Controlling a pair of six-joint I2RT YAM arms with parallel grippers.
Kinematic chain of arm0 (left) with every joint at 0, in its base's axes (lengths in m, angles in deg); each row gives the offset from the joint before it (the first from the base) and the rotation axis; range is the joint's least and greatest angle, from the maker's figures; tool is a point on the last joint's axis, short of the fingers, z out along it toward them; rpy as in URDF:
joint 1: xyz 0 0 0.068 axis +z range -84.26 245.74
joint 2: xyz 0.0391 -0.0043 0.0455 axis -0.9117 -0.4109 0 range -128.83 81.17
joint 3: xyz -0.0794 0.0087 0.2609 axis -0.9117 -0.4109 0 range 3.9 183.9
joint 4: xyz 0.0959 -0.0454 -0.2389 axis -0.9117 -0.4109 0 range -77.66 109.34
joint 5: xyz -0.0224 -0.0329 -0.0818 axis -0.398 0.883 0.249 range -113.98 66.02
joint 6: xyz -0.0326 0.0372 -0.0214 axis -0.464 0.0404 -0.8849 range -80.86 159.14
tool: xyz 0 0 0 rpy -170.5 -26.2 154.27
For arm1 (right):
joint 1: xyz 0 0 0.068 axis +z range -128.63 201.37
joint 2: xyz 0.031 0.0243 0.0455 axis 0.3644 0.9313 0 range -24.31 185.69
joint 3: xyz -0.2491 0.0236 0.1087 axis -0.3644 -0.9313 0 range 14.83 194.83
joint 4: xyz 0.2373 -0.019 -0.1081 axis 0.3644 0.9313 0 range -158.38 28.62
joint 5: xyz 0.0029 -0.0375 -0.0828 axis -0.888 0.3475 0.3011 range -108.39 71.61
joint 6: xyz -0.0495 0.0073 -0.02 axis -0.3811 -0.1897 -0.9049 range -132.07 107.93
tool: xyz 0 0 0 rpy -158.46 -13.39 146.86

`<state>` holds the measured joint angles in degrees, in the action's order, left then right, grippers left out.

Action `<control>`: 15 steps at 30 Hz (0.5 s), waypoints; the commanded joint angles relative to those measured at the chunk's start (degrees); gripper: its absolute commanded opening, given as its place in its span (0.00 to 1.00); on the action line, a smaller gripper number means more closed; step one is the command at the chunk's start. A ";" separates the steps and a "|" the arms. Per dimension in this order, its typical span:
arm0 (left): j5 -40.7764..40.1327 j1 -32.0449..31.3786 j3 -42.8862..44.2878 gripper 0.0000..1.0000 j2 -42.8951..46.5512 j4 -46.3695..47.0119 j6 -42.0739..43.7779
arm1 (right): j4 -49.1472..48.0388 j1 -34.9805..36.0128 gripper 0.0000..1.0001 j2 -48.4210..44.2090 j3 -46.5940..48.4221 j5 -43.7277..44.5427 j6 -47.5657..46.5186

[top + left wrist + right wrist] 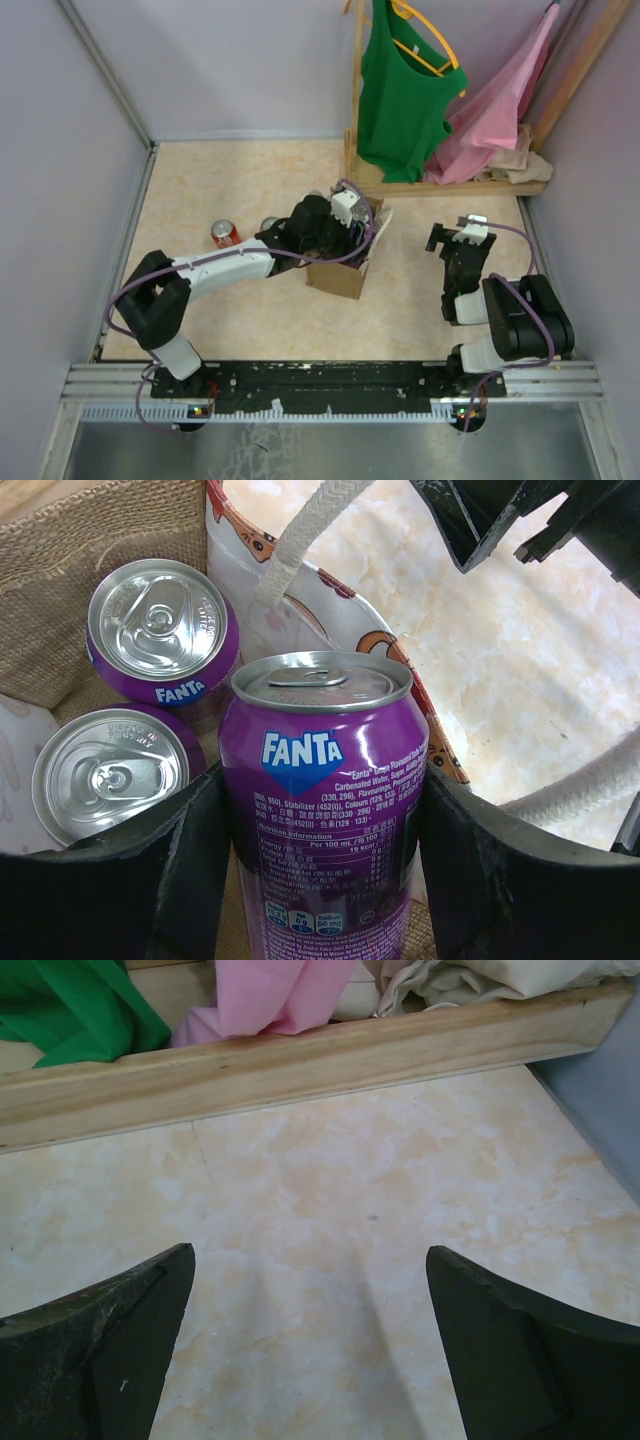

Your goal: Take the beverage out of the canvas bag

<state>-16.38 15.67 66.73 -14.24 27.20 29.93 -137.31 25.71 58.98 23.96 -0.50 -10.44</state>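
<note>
Wrist view: left gripper (322, 825) clamps Fanta can (325, 745) (hidden overhead).

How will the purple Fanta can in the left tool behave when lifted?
The Fanta can looks unopened, so likely heavy for its size. Its glossy wall might slip in the left tool. The white handle beside it could snag.

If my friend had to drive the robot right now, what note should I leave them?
Left gripper: fingers shut on a purple Fanta can inside the canvas bag.
Right gripper: open, empty, above the table.
Two more purple cans sit in the bag; a red can stands on the table.
Done: can gripped. Left: lift it clear and set it on the table.
</note>
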 commanded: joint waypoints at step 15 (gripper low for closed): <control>1.64 -0.24 0.18 0.51 -0.95 8.14 -0.89 | -1.91 -0.16 0.99 -0.23 0.98 0.09 0.22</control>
<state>-16.19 15.67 66.05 -15.60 29.34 29.89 -137.31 25.71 58.98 23.96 -0.50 -10.47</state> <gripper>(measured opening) 0.705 0.991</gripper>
